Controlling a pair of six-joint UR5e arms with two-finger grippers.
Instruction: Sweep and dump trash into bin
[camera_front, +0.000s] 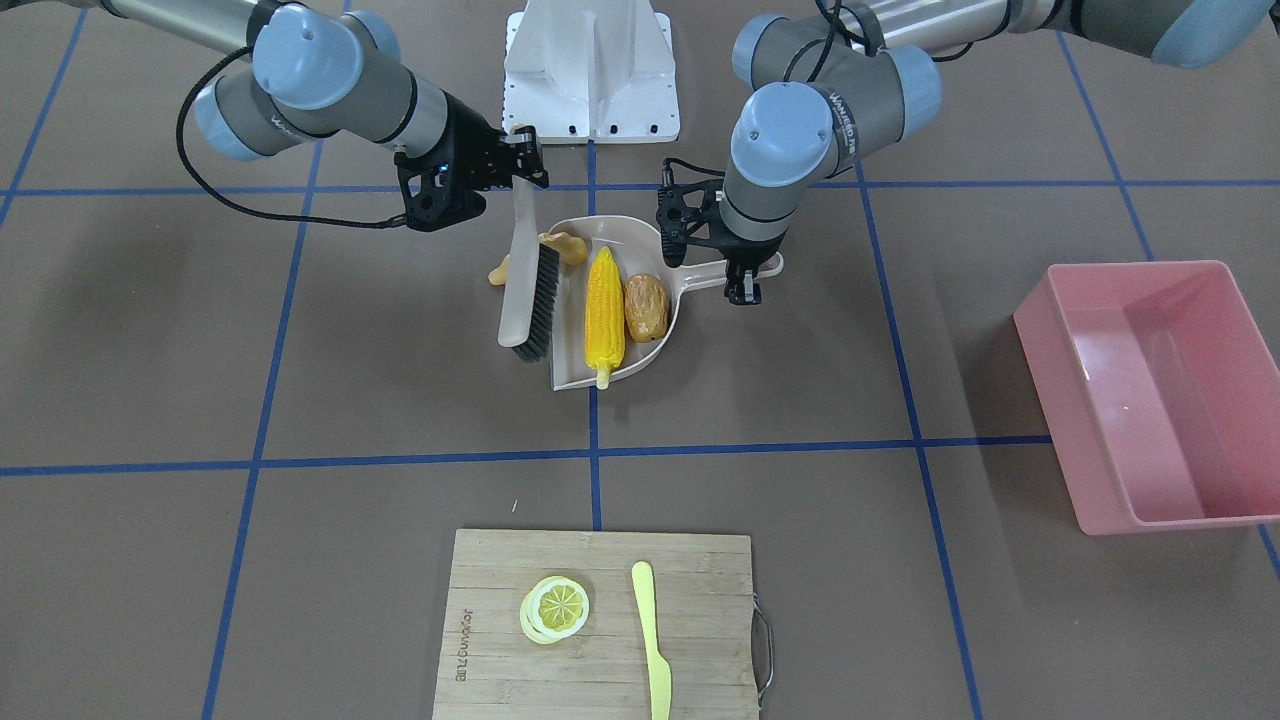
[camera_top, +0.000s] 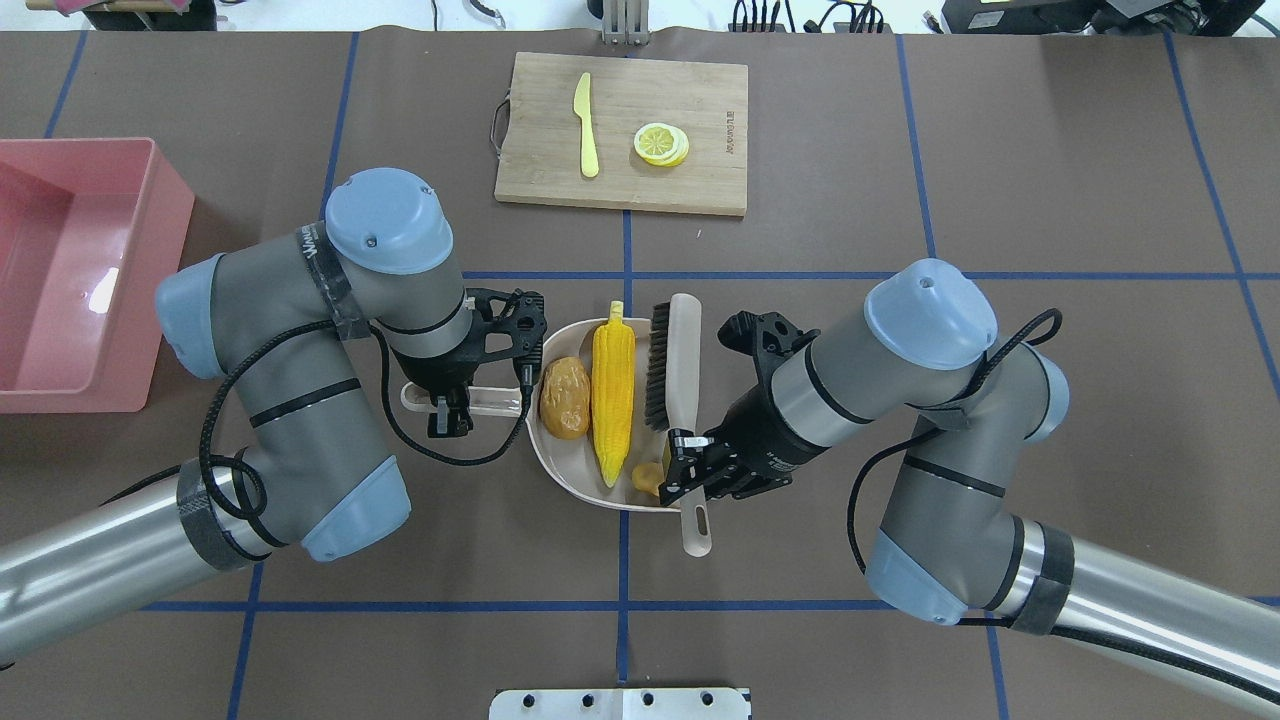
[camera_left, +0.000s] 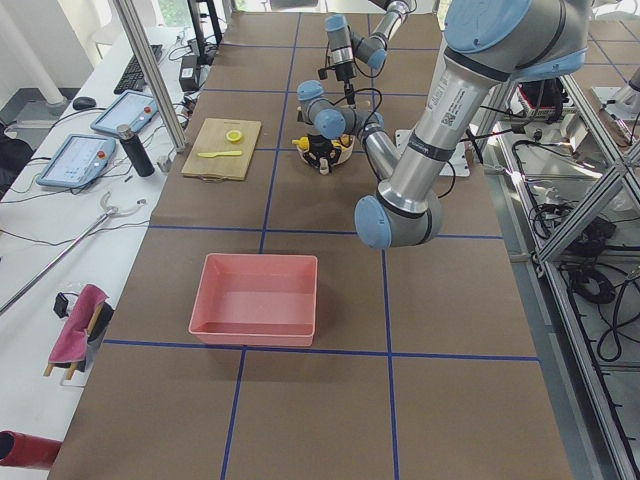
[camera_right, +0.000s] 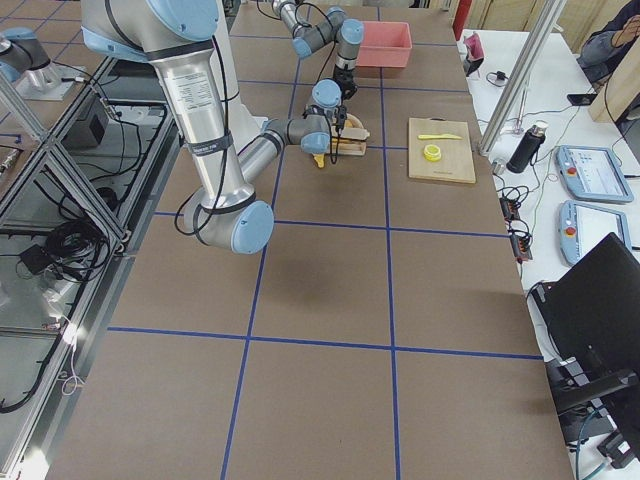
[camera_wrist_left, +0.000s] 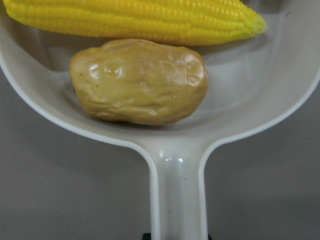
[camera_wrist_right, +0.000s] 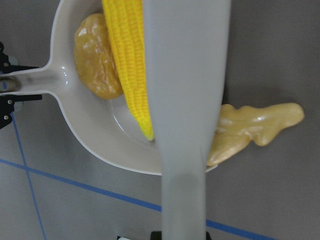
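The beige dustpan (camera_front: 572, 374) lies flat on the table with the yellow corn cob (camera_front: 604, 310) and the brown potato (camera_front: 646, 306) inside. The tan ginger root (camera_wrist_right: 255, 125) straddles the pan's rim, mostly outside on the table, partly under the brush (camera_front: 530, 290). My left gripper (camera_top: 448, 415) is shut on the dustpan handle (camera_wrist_left: 179, 195). My right gripper (camera_top: 690, 465) is shut on the brush handle (camera_wrist_right: 185, 100), bristles down beside the corn. The pink bin (camera_top: 80, 280) stands empty far to my left.
A wooden cutting board (camera_front: 600, 690) with a lemon slice (camera_front: 555, 608) and a yellow-green plastic knife (camera_front: 652, 640) lies across the table from me. The white robot base (camera_front: 590, 70) is behind the dustpan.
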